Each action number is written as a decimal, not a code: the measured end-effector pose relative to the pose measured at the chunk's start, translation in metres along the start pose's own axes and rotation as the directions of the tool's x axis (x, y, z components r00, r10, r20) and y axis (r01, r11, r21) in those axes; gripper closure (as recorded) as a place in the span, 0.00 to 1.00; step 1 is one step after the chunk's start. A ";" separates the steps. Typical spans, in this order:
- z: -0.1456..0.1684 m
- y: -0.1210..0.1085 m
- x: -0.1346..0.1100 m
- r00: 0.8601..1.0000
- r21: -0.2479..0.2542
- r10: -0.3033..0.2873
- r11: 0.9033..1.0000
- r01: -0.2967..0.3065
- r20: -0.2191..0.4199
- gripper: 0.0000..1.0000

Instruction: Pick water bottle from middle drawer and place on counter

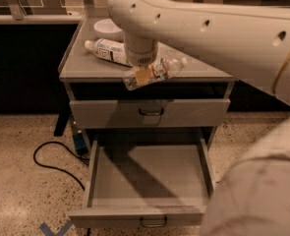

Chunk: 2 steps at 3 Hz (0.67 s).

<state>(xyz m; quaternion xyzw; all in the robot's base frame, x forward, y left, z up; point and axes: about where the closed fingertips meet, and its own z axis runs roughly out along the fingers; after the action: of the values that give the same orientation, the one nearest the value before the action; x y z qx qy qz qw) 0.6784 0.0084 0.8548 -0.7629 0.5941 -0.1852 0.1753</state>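
My gripper [145, 74] hangs from the big white arm and is shut on the water bottle [160, 70], a clear crinkly bottle with a white cap and red-marked label. The bottle lies tilted, cap to the right, just above the front edge of the counter [83, 65]. The middle drawer [149, 183] stands pulled out below, its grey tray bare, with the loop handle at its front.
A larger opaque bottle with a white label [105, 50] lies on the counter's left, with a white bowl [106, 28] behind it. A closed drawer [151, 113] sits under the counter. A black cable [51, 157] loops on the floor. My own body [255, 191] fills the lower right.
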 end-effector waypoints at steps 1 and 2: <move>-0.027 -0.018 0.014 0.999 0.004 0.039 0.999 -0.039 -0.023 1.00; -0.022 -0.019 0.030 0.996 0.010 0.081 0.997 -0.080 -0.050 1.00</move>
<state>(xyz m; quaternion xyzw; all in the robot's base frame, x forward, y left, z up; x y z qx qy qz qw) 0.6905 -0.0176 0.8861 -0.7328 0.6277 -0.1995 0.1707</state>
